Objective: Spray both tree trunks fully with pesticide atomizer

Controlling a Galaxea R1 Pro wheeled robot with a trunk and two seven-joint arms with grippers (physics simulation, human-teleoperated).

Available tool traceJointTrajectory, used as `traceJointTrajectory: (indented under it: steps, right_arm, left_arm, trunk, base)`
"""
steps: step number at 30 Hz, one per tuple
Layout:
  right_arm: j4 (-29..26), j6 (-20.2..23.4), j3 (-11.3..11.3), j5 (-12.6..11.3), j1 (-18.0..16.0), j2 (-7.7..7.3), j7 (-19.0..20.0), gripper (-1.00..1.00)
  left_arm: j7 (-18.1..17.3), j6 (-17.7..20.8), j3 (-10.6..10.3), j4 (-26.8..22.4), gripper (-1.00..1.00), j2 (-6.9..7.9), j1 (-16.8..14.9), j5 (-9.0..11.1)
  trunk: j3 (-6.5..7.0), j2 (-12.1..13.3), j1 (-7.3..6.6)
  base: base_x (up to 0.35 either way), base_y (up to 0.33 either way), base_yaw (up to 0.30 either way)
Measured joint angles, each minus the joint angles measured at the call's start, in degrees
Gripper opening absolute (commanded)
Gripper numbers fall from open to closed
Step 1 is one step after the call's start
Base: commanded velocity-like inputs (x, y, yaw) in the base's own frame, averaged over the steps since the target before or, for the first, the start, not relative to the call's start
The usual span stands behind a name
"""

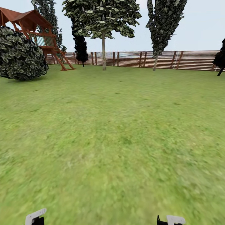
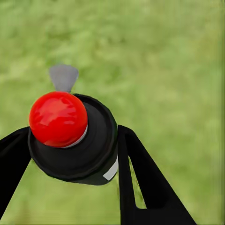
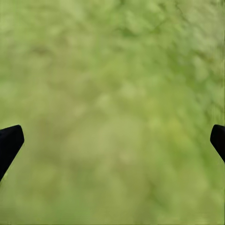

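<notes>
In the left wrist view my left gripper is shut on the pesticide atomizer, a black round body with a shiny red cap and a grey nozzle, its black fingers pressed to both sides above the grass. My right gripper is open over bare lawn, with nothing between its fingers. Far across the garden lawn stand two trees with pale trunks, one at centre and one further right, both by the slat fence. White parts of both arms, left and right, show at the head view's lower edge.
A big round shrub and a red-brown wooden play tower with a ladder stand at the far left. A black cone-shaped tree is by the fence, another dark tree at the far right. Open grass stretches ahead.
</notes>
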Motion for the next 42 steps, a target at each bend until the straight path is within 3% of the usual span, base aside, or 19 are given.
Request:
traceJointTrajectory:
  steps: [9,42]
  right_arm:
    - [0.01,0.00,0.00,0.00,2.11,0.06,0.00,1.00]
    - [0.01,0.00,0.00,0.00,2.20,0.06,0.00,1.00]
  left_arm:
    - [-0.07,0.00,-0.02,-0.06,-1.00,0.00,0.00,0.00]
    - [0.02,0.02,-0.02,0.03,-1.00,0.00,0.00,0.00]
  trunk:
    - [0.00,0.00,0.00]
    - [0.00,0.00,0.00]
  base:
    - [0.338,0.000,0.000]
    - [0.338,0.000,0.000]
